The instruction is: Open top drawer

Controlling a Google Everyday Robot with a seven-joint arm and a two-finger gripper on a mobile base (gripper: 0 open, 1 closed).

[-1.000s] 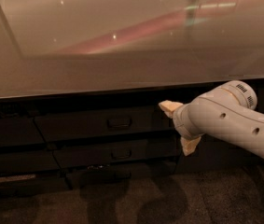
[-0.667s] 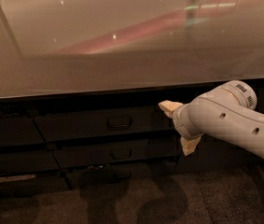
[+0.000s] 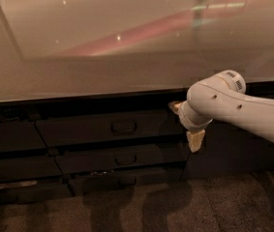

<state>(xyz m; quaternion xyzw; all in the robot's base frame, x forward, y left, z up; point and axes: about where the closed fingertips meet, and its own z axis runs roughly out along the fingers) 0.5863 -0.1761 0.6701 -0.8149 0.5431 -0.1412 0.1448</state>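
the top drawer [image 3: 78,132] is dark brown-black with a dark loop handle [image 3: 124,127]. above it, the countertop [image 3: 102,71] is glossy beige with a pinkish-red streak of reflection. just right of it, the gripper [image 3: 185,123] shows cream fingers [image 3: 195,140] on a white arm [image 3: 243,108] dotted with small dark holes.

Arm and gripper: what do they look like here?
The arm is a smooth white rounded shell with small dark holes and a grey-ringed joint cap. The gripper, at the top drawer's right end, has two cream-coloured wedge fingers; no cables show.
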